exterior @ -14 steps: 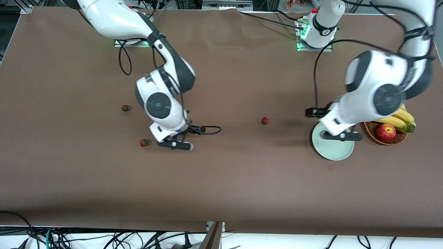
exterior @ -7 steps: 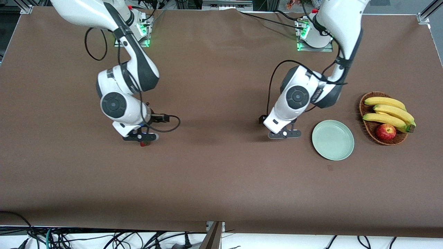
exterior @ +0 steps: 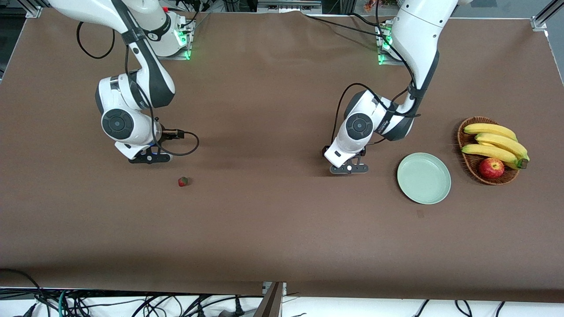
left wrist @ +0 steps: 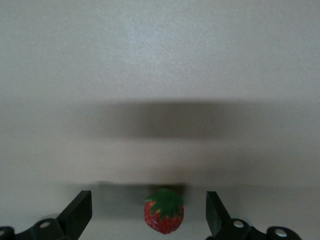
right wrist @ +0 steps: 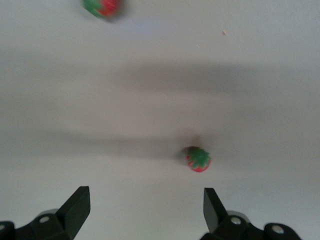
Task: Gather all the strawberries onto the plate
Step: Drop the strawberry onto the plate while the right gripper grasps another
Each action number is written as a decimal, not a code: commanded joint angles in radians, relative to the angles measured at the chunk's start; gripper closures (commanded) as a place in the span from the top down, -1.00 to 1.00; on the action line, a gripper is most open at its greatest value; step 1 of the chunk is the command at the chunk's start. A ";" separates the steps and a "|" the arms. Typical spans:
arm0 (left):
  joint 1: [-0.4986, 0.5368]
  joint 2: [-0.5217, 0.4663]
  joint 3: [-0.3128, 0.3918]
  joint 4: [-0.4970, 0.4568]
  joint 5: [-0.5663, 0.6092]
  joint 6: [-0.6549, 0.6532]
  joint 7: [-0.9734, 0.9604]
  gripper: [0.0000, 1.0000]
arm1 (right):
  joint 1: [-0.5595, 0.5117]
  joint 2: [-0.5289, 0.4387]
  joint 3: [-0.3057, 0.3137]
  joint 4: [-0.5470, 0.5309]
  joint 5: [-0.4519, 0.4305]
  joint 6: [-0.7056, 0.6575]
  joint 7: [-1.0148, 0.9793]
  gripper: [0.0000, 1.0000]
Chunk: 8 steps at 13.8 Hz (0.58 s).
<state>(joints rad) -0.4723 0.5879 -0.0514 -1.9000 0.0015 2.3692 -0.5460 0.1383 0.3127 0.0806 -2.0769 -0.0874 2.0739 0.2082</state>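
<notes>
While no fruit has reached the plate [exterior: 434, 193] yet, the main risk, as a judgement, lies with the left end effector [exterior: 349, 168]. It hangs low over the counter [exterior: 273, 220] with a strawberry [left wrist: 164, 217] between its fingers [left wrist: 79, 212], a little off centre. Closing from here could clip the small round fruit on one side and roll it out. Closing too high could pinch only the leafy cap. The carry looks short: in the front view the plate lies at three o'clock of that end effector. The basket [exterior: 467, 163] sits at two o'clock of the plate, so an overshoot could drop the fruit beside it.

Both end effectors are released wide, holding nothing and touching nothing. The right end effector [exterior: 150, 158] hangs over the counter toward the right arm's end. A second strawberry [exterior: 183, 181] lies at four o'clock of it, clear of its fingers. Its wrist view shows a close berry [right wrist: 198, 159] and a far berry [right wrist: 102, 6], neither between the fingers, so closing now would catch nothing.
</notes>
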 commanded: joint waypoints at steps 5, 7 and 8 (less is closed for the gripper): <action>-0.034 -0.014 0.011 -0.030 0.023 0.010 -0.020 0.20 | -0.016 -0.009 -0.108 -0.173 0.000 0.212 -0.164 1.00; -0.031 -0.019 0.011 -0.027 0.023 0.009 -0.015 -0.52 | -0.017 0.005 -0.110 -0.207 0.000 0.271 -0.165 1.00; -0.031 -0.025 0.011 -0.025 0.023 0.005 -0.014 -0.80 | -0.016 0.011 -0.110 -0.218 0.000 0.294 -0.164 1.00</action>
<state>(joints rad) -0.4913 0.5875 -0.0508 -1.9130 0.0015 2.3708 -0.5460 0.1229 0.3262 -0.0306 -2.2523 -0.0876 2.3124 0.0583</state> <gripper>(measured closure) 0.410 0.000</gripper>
